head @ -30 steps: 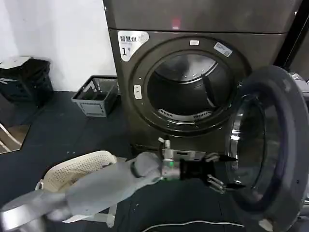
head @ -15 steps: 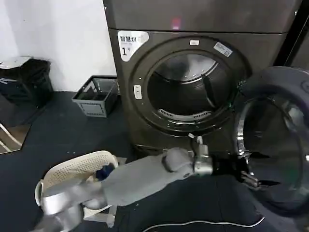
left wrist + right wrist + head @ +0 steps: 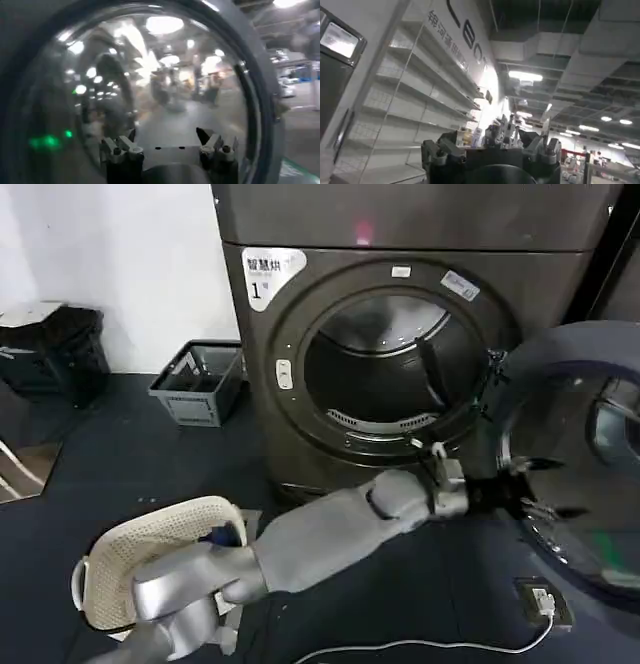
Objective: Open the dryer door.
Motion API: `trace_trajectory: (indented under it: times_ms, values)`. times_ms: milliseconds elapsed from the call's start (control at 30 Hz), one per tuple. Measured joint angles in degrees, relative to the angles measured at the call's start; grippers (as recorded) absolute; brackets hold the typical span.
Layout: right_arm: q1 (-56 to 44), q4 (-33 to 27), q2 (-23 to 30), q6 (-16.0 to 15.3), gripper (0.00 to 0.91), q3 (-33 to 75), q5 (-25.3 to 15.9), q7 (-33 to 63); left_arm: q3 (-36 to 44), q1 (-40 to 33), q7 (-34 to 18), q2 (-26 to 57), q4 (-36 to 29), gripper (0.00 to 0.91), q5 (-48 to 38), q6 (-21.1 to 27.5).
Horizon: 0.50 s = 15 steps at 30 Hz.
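In the head view we see the dryer door swung wide to the right of the dryer, whose drum looks empty. Our left claw reaches across with fingers spread against the door's glass. A grey crate by the wall holds nothing we can make out, and a cream basket sits near our arm. In the left wrist view, the left claw gapes before the door. In the right wrist view, the right claw points at shelves; we cannot tell its state.
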Motion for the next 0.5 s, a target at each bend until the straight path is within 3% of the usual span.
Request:
trace_trajectory:
  times_ms: [333,500]
  values:
    - [-0.03,-0.27,-0.10,0.46,0.907,0.09,-0.01,-0.20,-3.89,-1.46,-1.83,-0.02,4.93,0.907,1.02,-1.44]
    - [0.13,-0.34,-0.10,0.69,0.907,-0.14,-0.12,-0.21,-4.14,-0.32,-4.04,-0.02,3.02,0.907,0.26,-6.81]
